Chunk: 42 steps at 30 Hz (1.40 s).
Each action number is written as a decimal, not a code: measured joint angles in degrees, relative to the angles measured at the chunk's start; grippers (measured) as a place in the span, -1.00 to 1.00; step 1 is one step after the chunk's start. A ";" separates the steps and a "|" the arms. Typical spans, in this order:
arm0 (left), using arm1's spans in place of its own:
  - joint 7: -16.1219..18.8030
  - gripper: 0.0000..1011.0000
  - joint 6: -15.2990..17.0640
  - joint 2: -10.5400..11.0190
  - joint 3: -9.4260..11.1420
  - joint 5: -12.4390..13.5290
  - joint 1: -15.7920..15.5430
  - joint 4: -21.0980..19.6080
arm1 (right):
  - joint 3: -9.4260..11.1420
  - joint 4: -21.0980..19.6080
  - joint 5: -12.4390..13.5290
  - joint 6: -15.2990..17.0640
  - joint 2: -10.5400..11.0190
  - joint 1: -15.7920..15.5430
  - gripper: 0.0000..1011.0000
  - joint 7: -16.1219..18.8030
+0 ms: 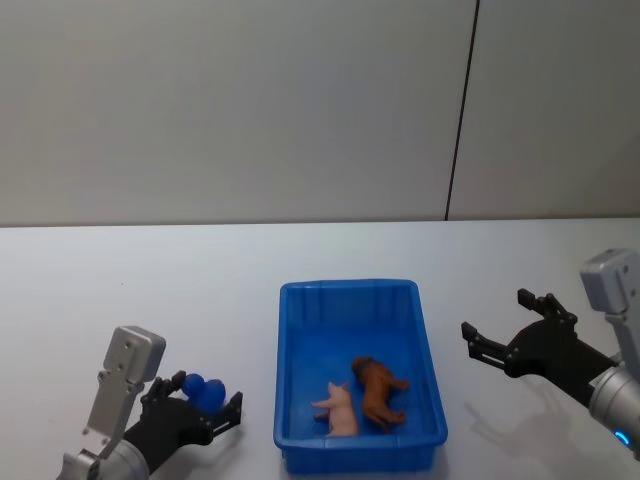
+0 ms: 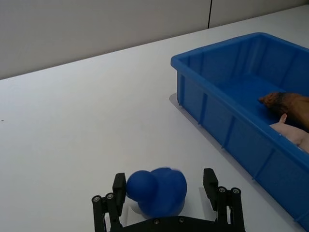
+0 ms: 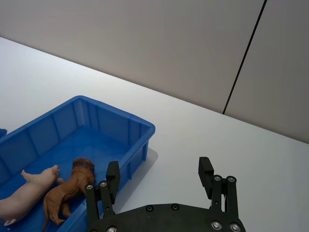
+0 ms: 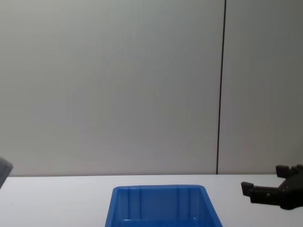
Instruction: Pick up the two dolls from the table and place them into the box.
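A white bench under a grey wall. The left pincer (image 2: 167, 194) straddles the blue doll (image 2: 158, 191), jaws wide; close squarely around it before lifting toward the box (image 1: 425, 340), where the pink doll (image 1: 339, 409) lies. The right pincer (image 1: 500, 332) hovers wide beside the box.

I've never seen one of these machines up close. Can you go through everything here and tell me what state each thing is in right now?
Blue doll: on the table, between the left gripper's fingers, outside the box.
Pink doll: lying in the box.
Brown toy animal: lying in the box beside the pink doll.
Box: open-topped, on the table.
Left gripper: open around the blue doll.
Right gripper: open, empty, right of the box.
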 joint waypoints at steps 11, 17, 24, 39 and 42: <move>-0.48 0.58 1.00 -0.24 -0.08 0.55 -0.30 0.93 | 0.00 0.00 0.00 0.00 0.00 0.00 0.98 0.00; -0.73 0.25 1.21 -0.31 -0.22 1.12 -0.51 1.09 | 0.00 0.00 0.00 0.00 0.00 0.00 0.98 0.00; -1.03 0.11 1.40 -0.42 -0.31 1.81 -0.68 1.10 | 0.00 0.00 0.00 0.00 0.00 0.00 0.98 0.00; -1.46 -0.09 1.32 -0.66 -0.83 4.58 -1.93 -2.10 | 0.00 0.00 0.00 0.00 0.00 0.00 0.98 0.00; -1.77 -0.13 1.17 -0.91 -0.99 5.61 -2.72 -3.21 | 0.00 0.00 0.00 0.00 0.00 0.00 0.98 0.00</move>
